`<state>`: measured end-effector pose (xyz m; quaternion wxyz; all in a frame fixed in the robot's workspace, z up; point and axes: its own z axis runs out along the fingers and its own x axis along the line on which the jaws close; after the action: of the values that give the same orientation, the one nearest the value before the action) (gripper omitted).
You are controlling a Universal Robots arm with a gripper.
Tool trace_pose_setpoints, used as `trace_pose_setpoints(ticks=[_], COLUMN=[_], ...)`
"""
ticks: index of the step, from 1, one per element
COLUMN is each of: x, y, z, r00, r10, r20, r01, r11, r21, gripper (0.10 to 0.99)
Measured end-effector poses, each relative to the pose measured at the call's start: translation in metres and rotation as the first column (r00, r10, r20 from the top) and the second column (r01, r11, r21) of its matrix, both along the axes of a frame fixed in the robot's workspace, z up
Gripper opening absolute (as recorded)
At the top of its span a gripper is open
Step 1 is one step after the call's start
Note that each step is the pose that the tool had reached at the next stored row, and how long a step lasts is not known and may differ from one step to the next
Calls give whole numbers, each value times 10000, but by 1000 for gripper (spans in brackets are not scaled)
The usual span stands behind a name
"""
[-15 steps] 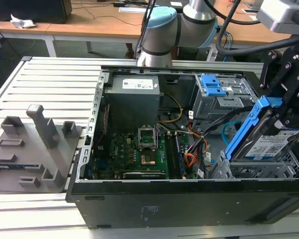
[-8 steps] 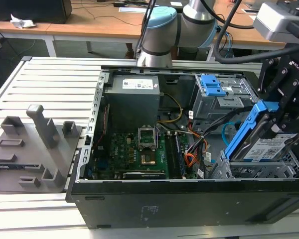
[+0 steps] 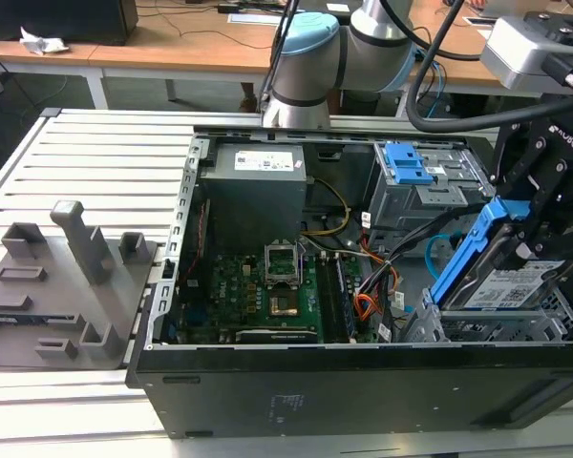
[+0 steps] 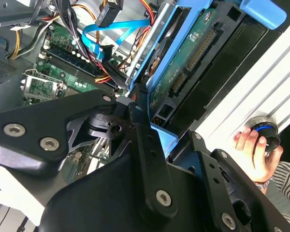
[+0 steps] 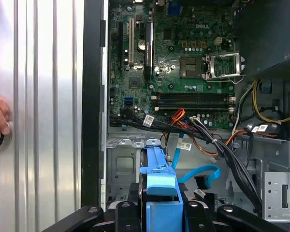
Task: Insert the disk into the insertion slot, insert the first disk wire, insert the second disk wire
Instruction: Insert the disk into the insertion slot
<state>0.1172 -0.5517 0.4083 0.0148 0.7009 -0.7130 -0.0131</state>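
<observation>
Exterior view, left to right:
- motherboard point(image 3: 258, 291): lies in the open case and plays no part in this step. Keep the arm clear of it.
- first disk wire point(image 3: 366, 307): the orange bundle lies loose beside the board.
- second disk wire point(image 3: 432, 250): the light-blue loop hangs just beside the disk's lower end. My read: both wires must stay out of the cage mouth or they get pinched.
- insertion slot point(image 3: 468, 329): the low perforated cage, with the disk not seated in it.
- disk point(image 3: 518, 284): tilted steeply above the slot, lower end near the cage. Can't tell if it touches.
- gripper point(image 5: 163, 212): in the first wrist view it is clamped on the disk's blue carrier from both sides.
- To do it well: flatten the tilt, square the carrier to the cage walls, slide straight, don't force it.
</observation>
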Motion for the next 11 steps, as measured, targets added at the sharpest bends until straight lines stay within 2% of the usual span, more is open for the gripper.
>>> trace_pose_setpoints(ticks=[4, 5, 11], x=[0, 0, 0], y=[0, 0, 0], z=[-2, -4, -6], r00=[10000, 10000, 10000], r10=[1, 0, 1], r20=[0, 0, 0], r01=[-1, 0, -1], r11=[10000, 10000, 10000], r21=[-1, 2, -1], gripper=[380, 443, 443])
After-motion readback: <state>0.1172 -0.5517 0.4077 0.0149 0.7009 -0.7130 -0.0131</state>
